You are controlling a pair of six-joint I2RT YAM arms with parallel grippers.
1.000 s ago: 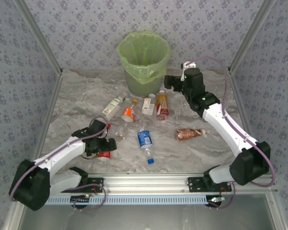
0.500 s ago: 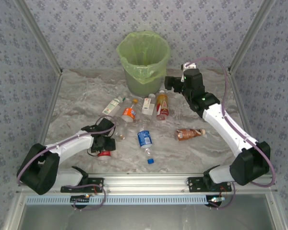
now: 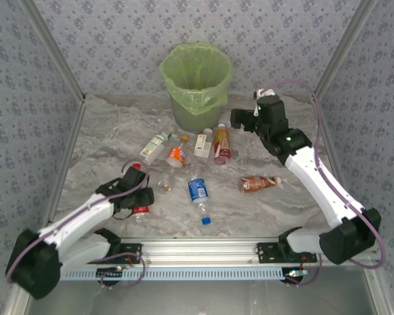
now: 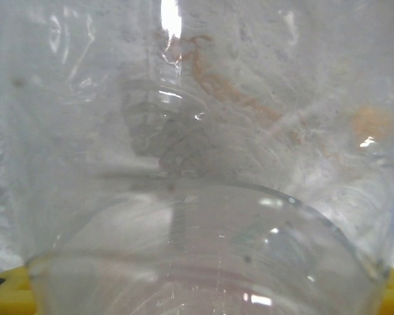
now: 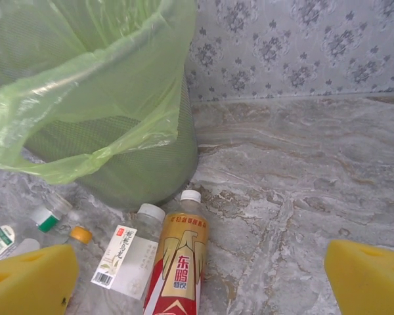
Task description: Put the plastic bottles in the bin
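The bin (image 3: 197, 88), lined with a light-green bag, stands at the back middle, also in the right wrist view (image 5: 118, 164). Several plastic bottles lie in front of it: a green-capped one (image 3: 154, 146), an orange-labelled one (image 3: 176, 155), a white-labelled one (image 3: 202, 144), a red-and-gold one (image 3: 221, 144), a blue-labelled one (image 3: 197, 190) and a brown one (image 3: 258, 184). My left gripper (image 3: 138, 202) is shut on a clear bottle (image 4: 203, 197) with a red label (image 3: 142, 210); it spans pad to pad. My right gripper (image 3: 239, 119) hangs open beside the bin, over the red-and-gold bottle (image 5: 180, 262).
A small crushed clear bottle (image 3: 164, 186) lies just right of my left gripper. Patterned walls and metal posts close in the marble table (image 3: 105, 131) on three sides. A metal rail (image 3: 203, 248) runs along the near edge.
My left gripper has closed on the clear red-labelled bottle, and has barely shifted. My right gripper has shifted slightly right, still open.
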